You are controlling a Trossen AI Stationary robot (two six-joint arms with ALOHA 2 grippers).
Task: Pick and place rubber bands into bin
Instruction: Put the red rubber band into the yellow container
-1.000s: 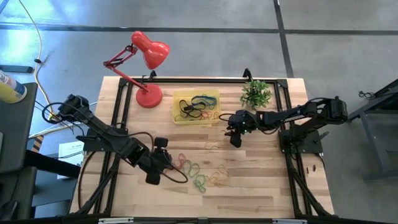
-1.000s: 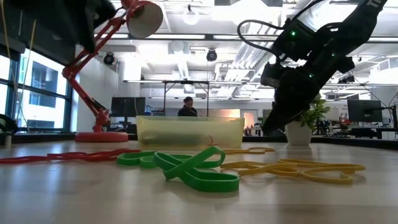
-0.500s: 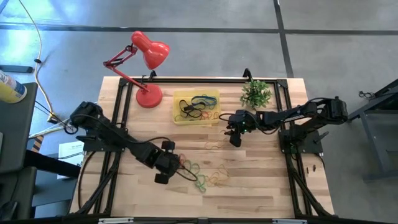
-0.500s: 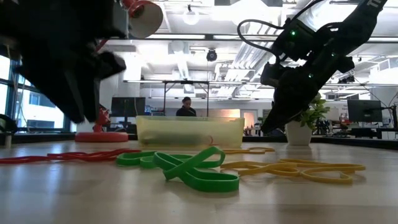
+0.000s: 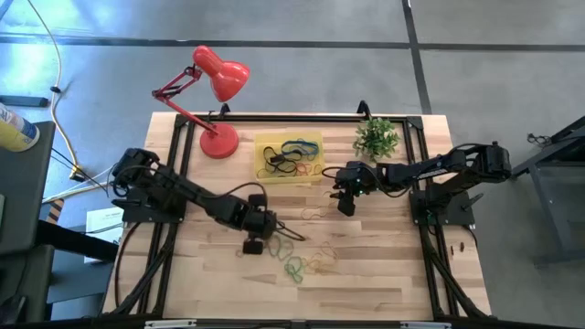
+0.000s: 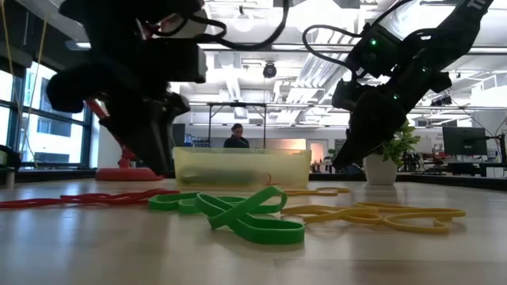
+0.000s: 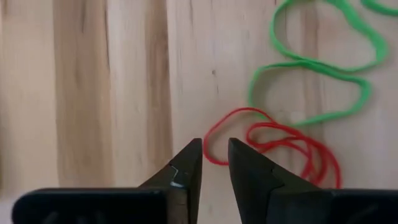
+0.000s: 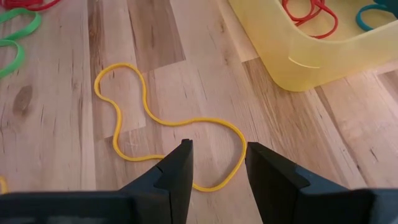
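Reaching toward the middle of the pale wooden table (image 5: 384, 274), the left gripper (image 7: 214, 155) hangs low over a thin red rubber loop (image 7: 273, 140), its two dark fingers (image 7: 186, 165) parted by a narrow gap with a curl of that red loop lying between the tips; whether they pinch it I cannot tell. A thin bright green rubber loop (image 7: 311, 62) lies just beyond the red one. From above, this gripper (image 5: 274, 228) sits at about 7 o'clock from the small shallow translucent yellow plastic bin (image 5: 260, 146), with the scattered coloured rubber bands (image 5: 306, 263) at its 4 o'clock. The bin stands near the table's far edge, holding dark, blue and red loops, between the red desk lamp (image 5: 218, 91) at its 9 o'clock and the small green potted plant (image 5: 377, 137) at its 3 o'clock.

The right gripper (image 8: 217, 162) waits just beside the bin's corner (image 8: 298, 68), at about 4 o'clock from it, fingers spread apart and empty above a thin yellow rubber loop (image 8: 143, 115) lying flat on the wood. In the level view a thick green band (image 6: 253, 218) and yellow bands (image 6: 380, 218) lie in front of the bin (image 6: 242, 166)
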